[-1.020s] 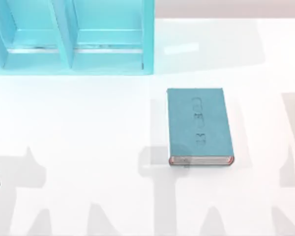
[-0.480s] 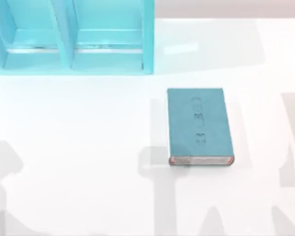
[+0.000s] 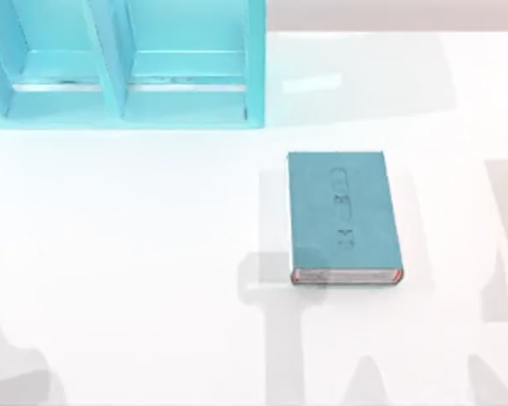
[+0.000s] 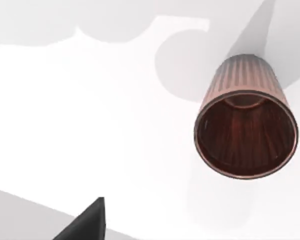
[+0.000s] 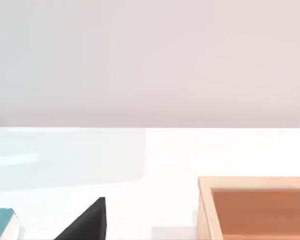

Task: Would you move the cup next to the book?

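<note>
faint embossed lettering on the book point(image 3: 345, 216) cover, too indistinct to read, no other text

Bright even light; soft grey shadows on table point(image 3: 152, 254).

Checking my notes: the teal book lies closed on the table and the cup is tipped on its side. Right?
Not quite. The book does lie closed on the table, but the left wrist view shows the cup standing upright, its open mouth up.

Book corner point(image 5: 1, 222), wooden tray point(image 5: 205, 210), table point(image 5: 165, 155)
</note>
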Action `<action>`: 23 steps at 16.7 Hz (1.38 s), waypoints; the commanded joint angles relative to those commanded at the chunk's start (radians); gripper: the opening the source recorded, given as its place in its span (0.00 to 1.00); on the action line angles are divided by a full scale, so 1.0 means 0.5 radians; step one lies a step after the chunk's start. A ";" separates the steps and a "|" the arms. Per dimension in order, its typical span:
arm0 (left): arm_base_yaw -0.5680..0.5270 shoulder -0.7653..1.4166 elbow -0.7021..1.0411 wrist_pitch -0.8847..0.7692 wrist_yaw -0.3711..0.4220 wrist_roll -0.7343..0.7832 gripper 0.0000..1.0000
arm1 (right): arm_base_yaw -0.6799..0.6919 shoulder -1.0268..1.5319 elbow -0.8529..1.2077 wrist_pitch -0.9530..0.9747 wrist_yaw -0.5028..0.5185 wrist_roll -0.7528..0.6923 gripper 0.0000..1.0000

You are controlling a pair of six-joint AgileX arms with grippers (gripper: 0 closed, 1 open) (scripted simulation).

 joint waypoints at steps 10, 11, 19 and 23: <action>0.209 0.400 0.317 -0.394 0.000 0.705 1.00 | 0.000 0.000 0.000 0.000 0.000 0.000 1.00; 0.209 0.400 0.317 -0.394 0.000 0.705 1.00 | 0.000 0.000 0.000 0.000 0.000 0.000 1.00; 0.211 0.506 -0.022 0.061 -0.001 0.708 1.00 | 0.000 0.000 0.000 0.000 0.000 0.000 1.00; 0.220 0.595 -0.288 0.417 -0.001 0.719 1.00 | 0.000 0.000 0.000 0.000 0.000 0.000 1.00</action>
